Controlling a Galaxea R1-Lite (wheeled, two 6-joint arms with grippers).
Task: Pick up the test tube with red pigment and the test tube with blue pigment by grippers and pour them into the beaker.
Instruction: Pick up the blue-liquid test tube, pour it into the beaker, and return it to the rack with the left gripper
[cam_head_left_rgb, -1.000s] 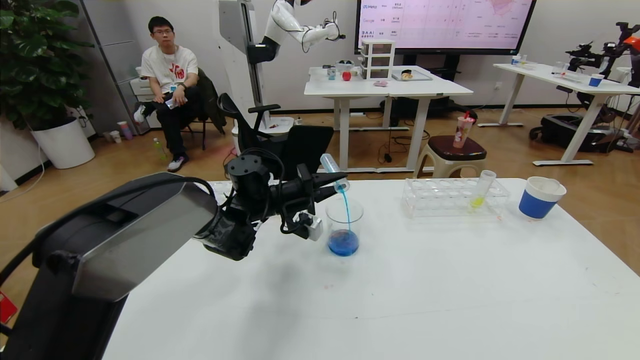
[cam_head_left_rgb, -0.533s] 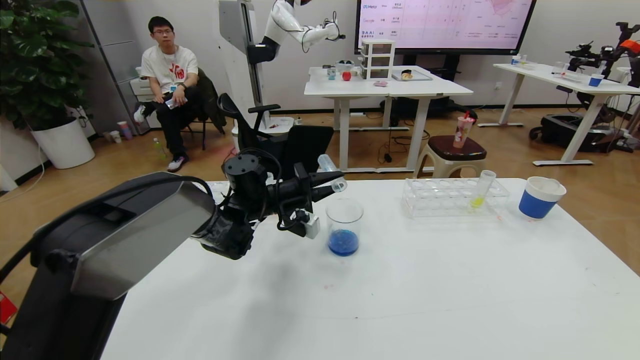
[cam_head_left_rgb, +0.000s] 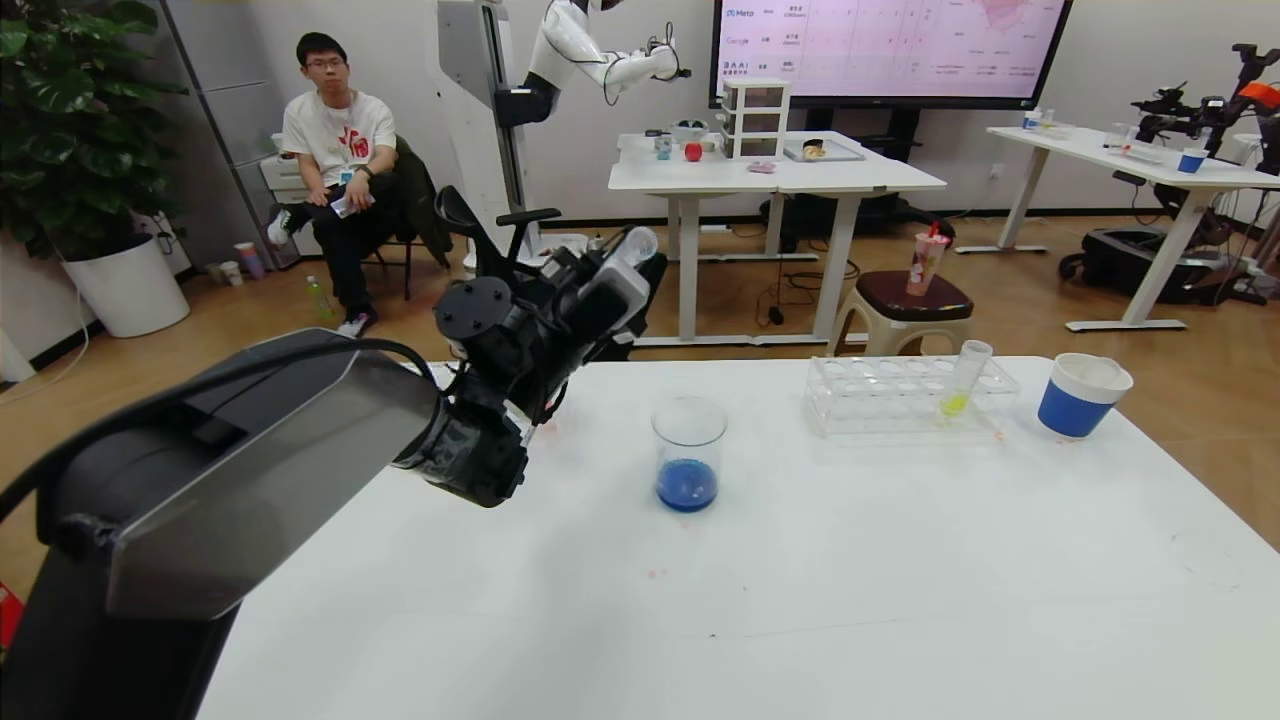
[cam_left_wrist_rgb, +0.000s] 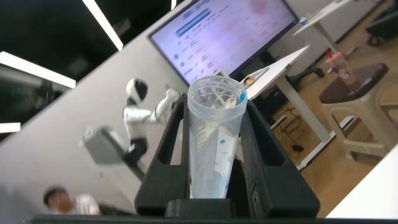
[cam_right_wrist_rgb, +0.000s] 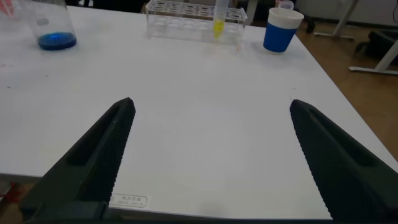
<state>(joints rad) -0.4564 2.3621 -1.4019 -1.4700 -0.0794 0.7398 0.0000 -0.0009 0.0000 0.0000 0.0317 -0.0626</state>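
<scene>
Far left of the head view: bulky black and grey left arm, filling the lower left of the frame and reaching toward the upper middle. At its tip, the left gripper (cam_head_left_rgb: 612, 262), raised above the back edge of the white table (cam_head_left_rgb: 800, 600), fingers pinched on the blue tube (cam_head_left_rgb: 632, 244), now drained and pointing upward. In the left wrist view, the same blue tube (cam_left_wrist_rgb: 214, 143) clamped between two black fingers (cam_left_wrist_rgb: 165, 155), only droplets clinging inside, open mouth toward the ceiling.

Centre of the head view: beaker (cam_head_left_rgb: 689, 452), standing on the table, holding a shallow pool of blue liquid. No red liquid inside, and what looks like the red tube only partly visible at the top left of the right wrist view.

Right of centre: clear rack (cam_head_left_rgb: 905, 395) with a yellow-green tube (cam_head_left_rgb: 962, 380) leaning in it. Further right: blue-and-white paper cup (cam_head_left_rgb: 1078, 395).

Right wrist view: right gripper (cam_right_wrist_rgb: 211, 155) low over the near table edge, fingers spread wide, holding nothing.

Possible trouble, as a judgement: leftover blue drops falling on the table while carrying the drained tube back; a slip from the grip; a knock against the beaker or rack on the return; red half harder with the red tube barely in sight.

Readable writing: "Meta" and "Google" at the upper left of the wall screen (cam_head_left_rgb: 890, 45); other lines too small to read. Small label on the near table edge, unreadable.
</scene>
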